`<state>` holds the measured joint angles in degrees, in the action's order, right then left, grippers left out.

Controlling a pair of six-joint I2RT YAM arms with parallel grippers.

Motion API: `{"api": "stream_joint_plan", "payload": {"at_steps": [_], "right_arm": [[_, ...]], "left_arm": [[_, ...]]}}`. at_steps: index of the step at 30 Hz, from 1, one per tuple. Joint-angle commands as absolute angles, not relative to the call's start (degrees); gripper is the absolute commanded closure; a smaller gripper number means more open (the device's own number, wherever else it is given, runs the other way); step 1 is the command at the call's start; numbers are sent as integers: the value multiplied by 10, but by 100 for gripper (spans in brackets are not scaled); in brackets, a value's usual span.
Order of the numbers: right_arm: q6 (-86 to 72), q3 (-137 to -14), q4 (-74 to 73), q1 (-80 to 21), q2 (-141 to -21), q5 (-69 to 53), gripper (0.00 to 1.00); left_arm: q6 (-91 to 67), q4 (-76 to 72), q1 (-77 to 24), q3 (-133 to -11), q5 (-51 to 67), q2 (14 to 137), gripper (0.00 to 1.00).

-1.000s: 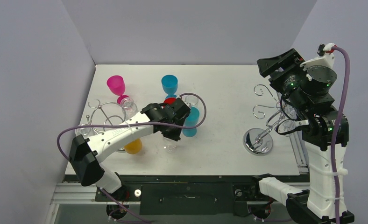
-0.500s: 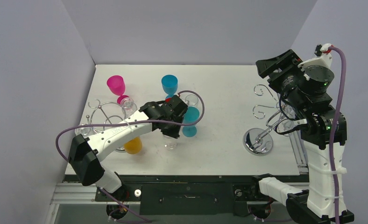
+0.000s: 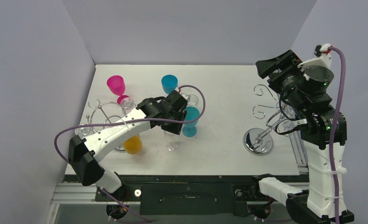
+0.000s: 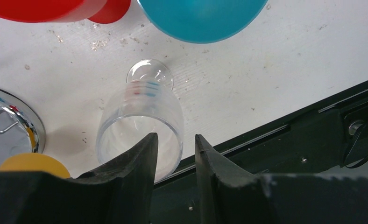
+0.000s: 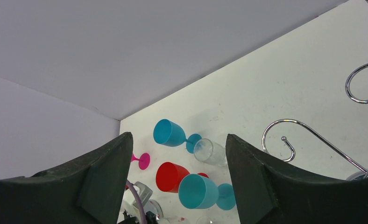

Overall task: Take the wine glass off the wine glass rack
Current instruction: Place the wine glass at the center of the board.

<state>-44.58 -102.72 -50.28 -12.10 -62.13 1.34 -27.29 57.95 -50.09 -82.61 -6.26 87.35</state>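
Wine glass (image 4: pixel 140 116): clear, stands upright on its foot on the table (image 3: pixel 229 93), near the front edge. It is off the rack; nothing holds it.
Inside of glass: only the white table surface is seen through the bowl.
Left gripper (image 4: pixel 175 137): directly above the glass rim, pointing down. Fingers are narrow but apart, w/ a small gap, and nothing is clamped btw. them.
Left arm: stretched from its base diagonally to the table centre, w/ the purple cable looping over it.
Wine glass rack (image 3: pixel 102 109): chrome wire w/ a round base, on the left side of the table, near the glass but not touching it.
Orange glass (image 3: pixel 133 146): just beside the rack base; cannot tell if it hangs or stands.
Neighbours: teal glass (image 3: pixel 190 115) is just beside the gripper on the right, red glass (image 5: pixel 169 176) just behind it. Blue glass (image 3: pixel 169 84) and pink glass (image 3: pixel 116 85) are further back.
Right gripper (image 5: pixel 177 136): fingers wide apart, holding nothing.
Right arm: raised high at the right table edge, over the second rack (image 3: pixel 258 140), well apart from the wine glass.
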Motion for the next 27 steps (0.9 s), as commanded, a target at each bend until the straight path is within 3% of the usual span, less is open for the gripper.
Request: {"api": "stream_joint_plan", "payload": {"at_steps": [1, 11, 22, 27], "right_arm": [[-442, -1026, -499, -125, -619, 28, 32], [-432, -1050, -530, -102, -623, 50, 30], [-438, -1045, -555, 148, -630, -107, 29], [-436, -1057, -582, 249, -632, -132, 29]], "left_arm": [[-254, 599, -497, -868, -84, 859, 67], [-239, 642, -498, -926, -87, 825, 58], [-210, 644, -503, -1007, -37, 785, 42], [-213, 617, -503, -1016, 7, 772, 40]]}}
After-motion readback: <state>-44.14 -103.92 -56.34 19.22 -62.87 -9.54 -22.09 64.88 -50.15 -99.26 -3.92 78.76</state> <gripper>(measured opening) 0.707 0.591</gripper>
